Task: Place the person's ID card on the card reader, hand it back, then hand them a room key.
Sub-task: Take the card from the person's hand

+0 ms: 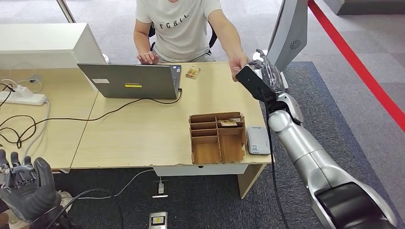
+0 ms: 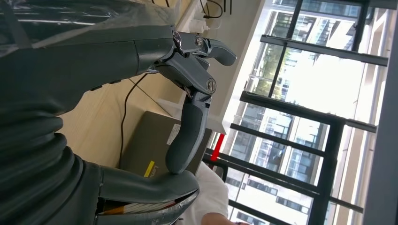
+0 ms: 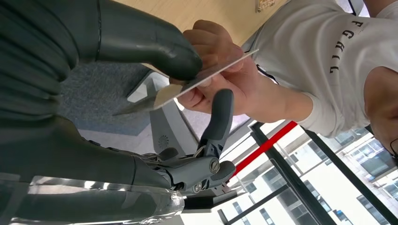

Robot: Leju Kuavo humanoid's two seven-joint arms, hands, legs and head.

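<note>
Card exchange at the desk edge; whether the reader step is done cannot be told.

Head view: right hand (image 1: 260, 71) meets the person's hand (image 1: 237, 64) at upper right; card reader (image 1: 257, 140) lies bare on the desk (image 1: 143, 133) beside the organiser (image 1: 217, 138); left hand (image 1: 24, 183) hangs lower left.
Left wrist view: fingers (image 2: 187, 136) apart, empty.
Right wrist view: thumb at the card (image 3: 187, 86), which the person grips; fingers not yet closed on it.

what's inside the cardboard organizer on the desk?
The cardboard organizer has one small card-like item in an upper right compartment. The other compartments look empty, though the dividers hide parts of their floors.
</note>
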